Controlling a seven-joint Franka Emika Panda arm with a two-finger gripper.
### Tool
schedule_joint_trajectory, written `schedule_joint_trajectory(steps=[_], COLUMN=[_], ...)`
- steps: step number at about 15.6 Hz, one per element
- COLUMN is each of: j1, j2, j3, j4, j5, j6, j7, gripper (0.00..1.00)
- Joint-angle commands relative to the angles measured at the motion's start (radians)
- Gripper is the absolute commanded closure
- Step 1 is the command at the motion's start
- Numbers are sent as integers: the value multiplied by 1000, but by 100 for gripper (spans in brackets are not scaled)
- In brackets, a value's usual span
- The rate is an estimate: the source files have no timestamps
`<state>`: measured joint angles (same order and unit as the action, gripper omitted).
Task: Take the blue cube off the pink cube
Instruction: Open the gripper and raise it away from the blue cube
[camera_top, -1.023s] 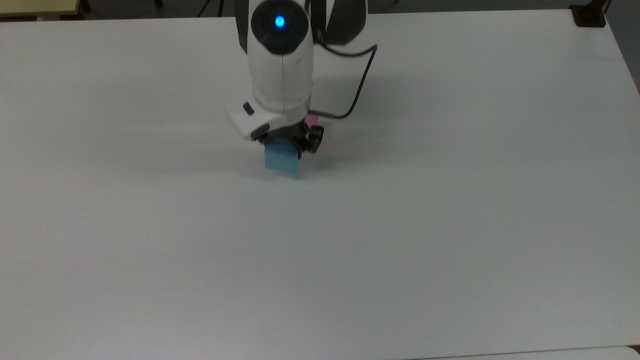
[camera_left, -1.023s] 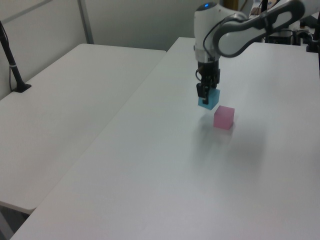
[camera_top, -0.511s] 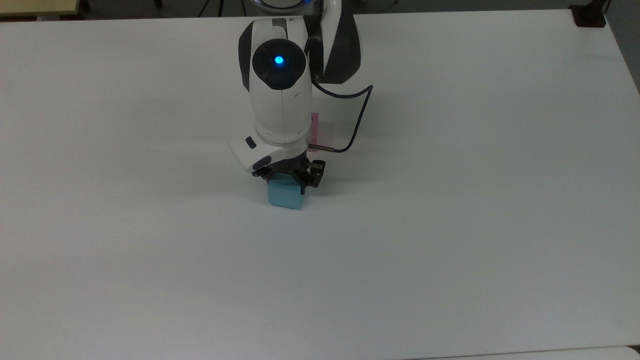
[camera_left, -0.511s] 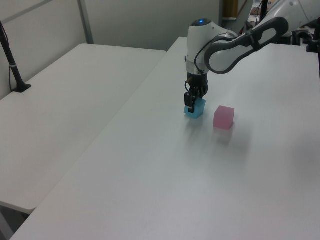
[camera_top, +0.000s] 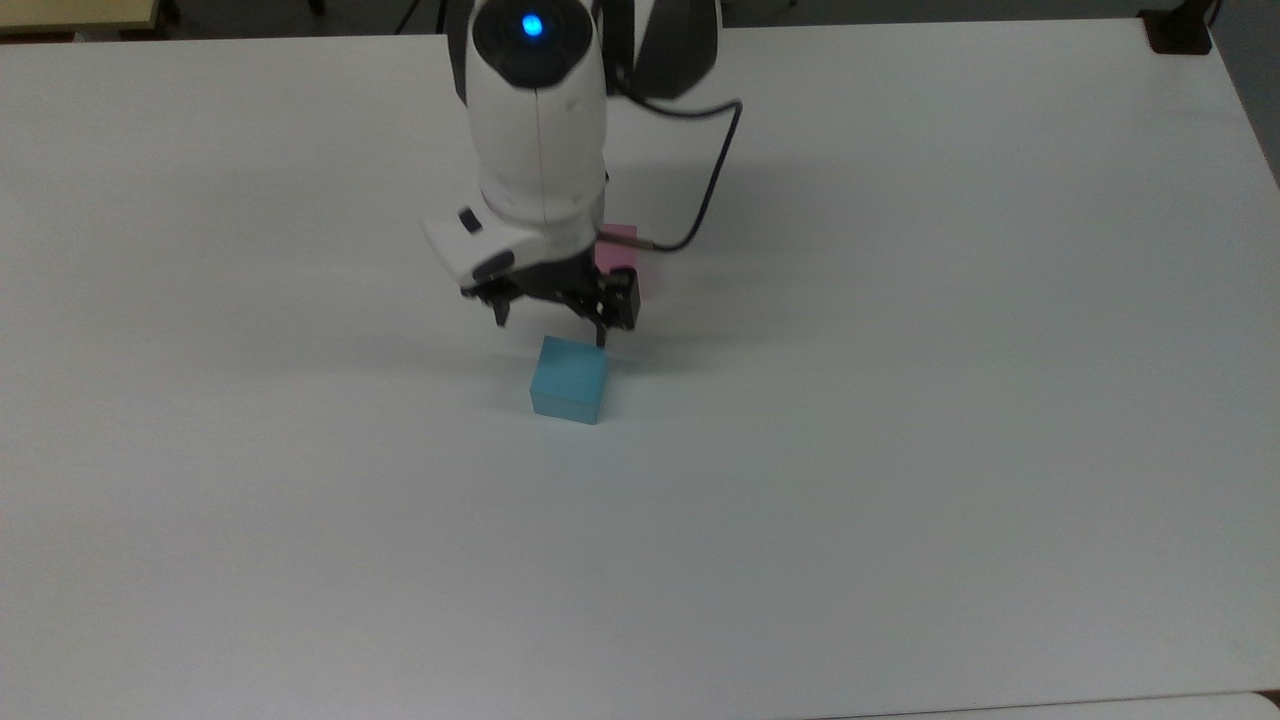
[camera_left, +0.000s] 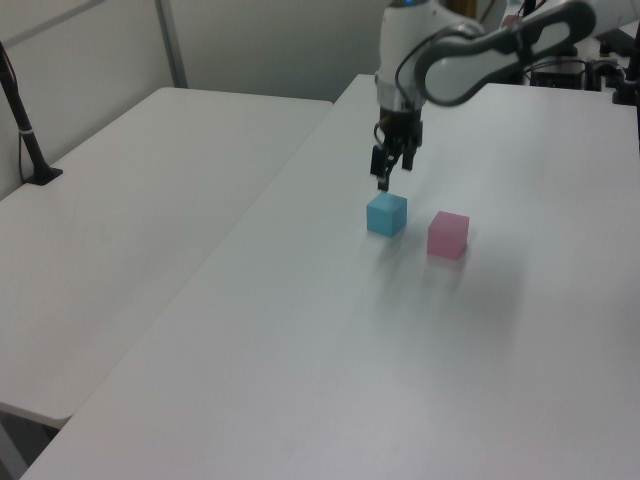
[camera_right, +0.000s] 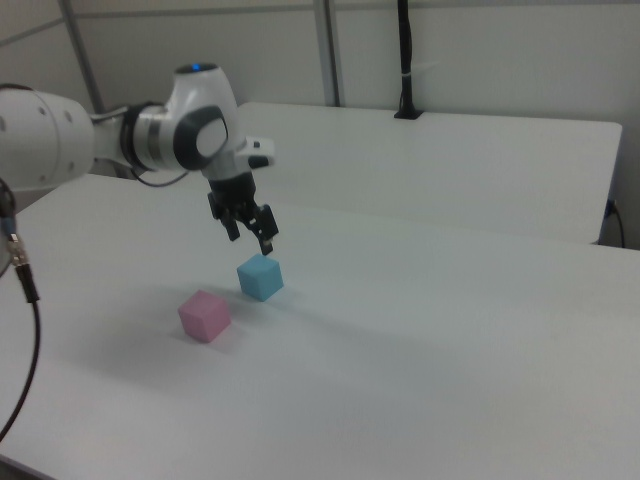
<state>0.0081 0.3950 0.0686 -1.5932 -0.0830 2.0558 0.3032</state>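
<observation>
White rounded arm (camera_top: 540, 130) with dark grey joint bands and a glowing blue light (camera_top: 531, 25). Black two-finger gripper (camera_top: 552, 325) under a white flange. Thin black cable (camera_top: 712, 170) looping alongside.

No text, label, brand, number or sign can be read on anything here
</observation>
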Motion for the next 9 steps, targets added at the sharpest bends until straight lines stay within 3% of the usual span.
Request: schedule_joint_trajectory(steps=[1,6,9], j1=[-37,-60,-63], j2=[-171,-278,-286], j3=[-3,-3,-3], j4=[-33,-48,-48], j5=[-8,-1,2], j6=[-170,-316,-347], j7=[-36,-46,-46], gripper=[0,0,0])
